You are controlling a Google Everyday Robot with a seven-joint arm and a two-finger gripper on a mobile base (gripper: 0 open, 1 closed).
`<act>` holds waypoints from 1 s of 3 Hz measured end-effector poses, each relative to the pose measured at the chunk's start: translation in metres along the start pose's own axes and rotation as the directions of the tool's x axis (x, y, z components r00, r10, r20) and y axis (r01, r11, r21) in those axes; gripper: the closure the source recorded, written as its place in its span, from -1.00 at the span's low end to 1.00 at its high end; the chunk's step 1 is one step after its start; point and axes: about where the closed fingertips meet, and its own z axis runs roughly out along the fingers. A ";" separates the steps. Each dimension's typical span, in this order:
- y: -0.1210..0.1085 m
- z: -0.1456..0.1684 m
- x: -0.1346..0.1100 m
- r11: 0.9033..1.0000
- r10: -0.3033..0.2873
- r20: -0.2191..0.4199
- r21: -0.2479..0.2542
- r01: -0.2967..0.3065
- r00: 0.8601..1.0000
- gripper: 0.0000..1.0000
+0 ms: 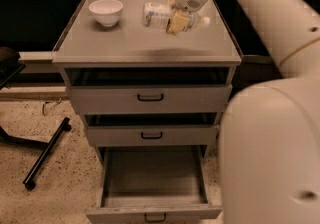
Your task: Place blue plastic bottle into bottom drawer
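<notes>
The blue plastic bottle (156, 15) is held on its side above the back of the grey cabinet top (140, 43), label to the left and white cap to the right. My gripper (177, 19) reaches down from above onto the bottle's middle and hides part of it. The bottle hangs in my grip above the top. The bottom drawer (152, 180) is pulled out and open below, with nothing in it, and its black handle (155, 216) sits at the front edge.
A white bowl (105, 11) stands at the back left of the cabinet top. The two upper drawers (150, 98) are slightly open. My arm's bulk (270, 143) fills the right side. A black chair base (45, 153) lies on the floor to the left.
</notes>
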 end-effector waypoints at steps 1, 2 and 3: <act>0.006 -0.080 -0.017 0.984 0.035 0.063 0.175 -0.046 0.997 1.00; 0.021 -0.091 -0.037 0.980 0.010 0.090 0.197 -0.028 0.996 1.00; 0.021 -0.091 -0.037 0.980 0.010 0.090 0.197 -0.028 0.996 1.00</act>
